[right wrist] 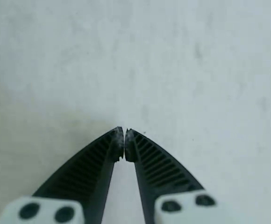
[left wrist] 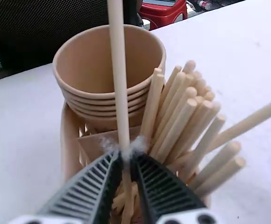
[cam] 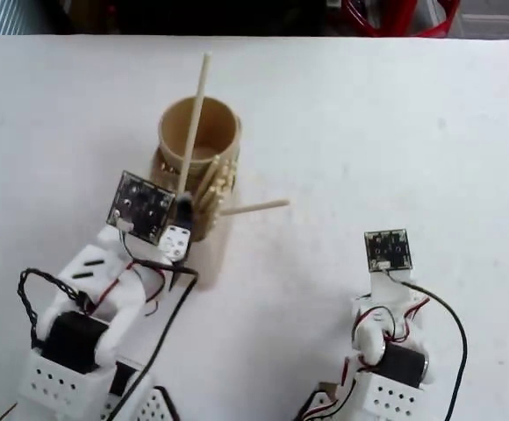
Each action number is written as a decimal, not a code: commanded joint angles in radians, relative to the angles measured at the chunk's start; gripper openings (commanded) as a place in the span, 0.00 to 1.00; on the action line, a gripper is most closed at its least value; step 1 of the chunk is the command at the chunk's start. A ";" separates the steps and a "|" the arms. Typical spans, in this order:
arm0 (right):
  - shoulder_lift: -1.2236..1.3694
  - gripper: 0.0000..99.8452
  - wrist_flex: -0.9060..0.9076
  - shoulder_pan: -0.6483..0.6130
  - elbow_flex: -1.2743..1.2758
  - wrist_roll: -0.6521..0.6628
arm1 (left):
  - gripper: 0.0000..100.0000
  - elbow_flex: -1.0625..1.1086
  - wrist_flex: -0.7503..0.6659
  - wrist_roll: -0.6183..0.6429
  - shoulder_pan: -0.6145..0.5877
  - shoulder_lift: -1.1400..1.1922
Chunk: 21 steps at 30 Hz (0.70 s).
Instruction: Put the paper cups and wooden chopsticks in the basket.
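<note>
High view: basket (cam: 160, 168) on desk (cam: 395, 132) holds stacked paper cups (cam: 199, 132); left jaws at its arm-facing side. Left wrist view: left jaws clamp one upright chopstick (left wrist: 118, 79) rising from basket, beside bundled chopsticks (left wrist: 182, 121). Right wrist view: right jaws closed, empty, over desk.

Paper cups (left wrist: 108, 70) stand in the basket (left wrist: 70, 140) beside chopsticks (left wrist: 182, 116)

The basket (cam: 161, 168) is holding stacked paper cups (cam: 199, 132) and a chopstick bundle (cam: 212, 186). The left gripper (cam: 182, 226) is sitting against the basket's arm-facing side, a long chopstick (cam: 195, 110) rising from it across the cups. A second chopstick (cam: 256, 207) is poking out of the basket sideways. The right arm (cam: 386, 289) is resting well apart from the basket.
</note>
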 commanded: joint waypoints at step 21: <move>-0.004 0.02 0.008 -0.002 0.009 -0.005 | 0.20 -0.209 0.023 -0.017 -0.111 -0.015</move>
